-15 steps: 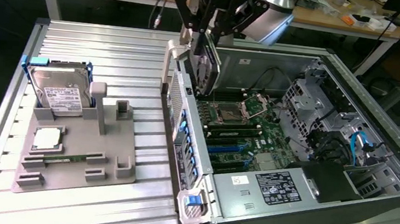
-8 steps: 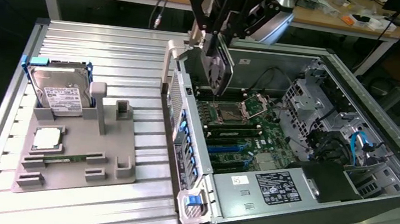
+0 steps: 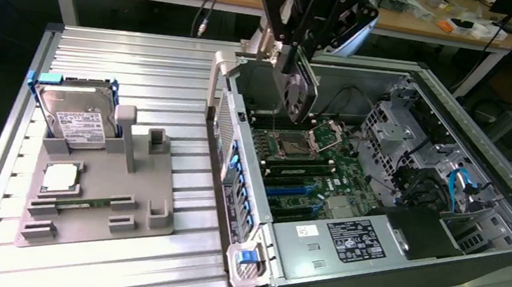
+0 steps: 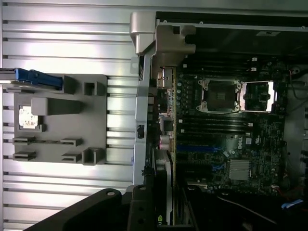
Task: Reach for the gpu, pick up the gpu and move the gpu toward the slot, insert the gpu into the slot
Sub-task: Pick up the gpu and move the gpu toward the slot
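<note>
My gripper point(image 3: 292, 61) hangs above the open computer case point(image 3: 483, 130) and is shut on the gpu point(image 3: 296, 97). The card hangs edge-down from the fingers, a dark flat board over the rear part of the motherboard point(image 3: 315, 170). In the wrist view the gpu point(image 4: 166, 185) appears edge-on between my dark fingers point(image 4: 139, 207), close to the case's rear wall. The blue expansion slot point(image 3: 291, 187) lies below the card on the motherboard, and the gpu is apart from it. In the wrist view the blue slot point(image 4: 197, 149) sits just to the right of the card.
A grey fixture point(image 3: 138, 195) on the ribbed metal table holds a silver hard drive point(image 3: 75, 122), a processor chip point(image 3: 62, 178) and a narrow memory stick point(image 3: 81, 204). Inside the case are the open CPU socket point(image 3: 294, 144), a power supply point(image 3: 350, 241), drive cages point(image 3: 398, 125) and cables.
</note>
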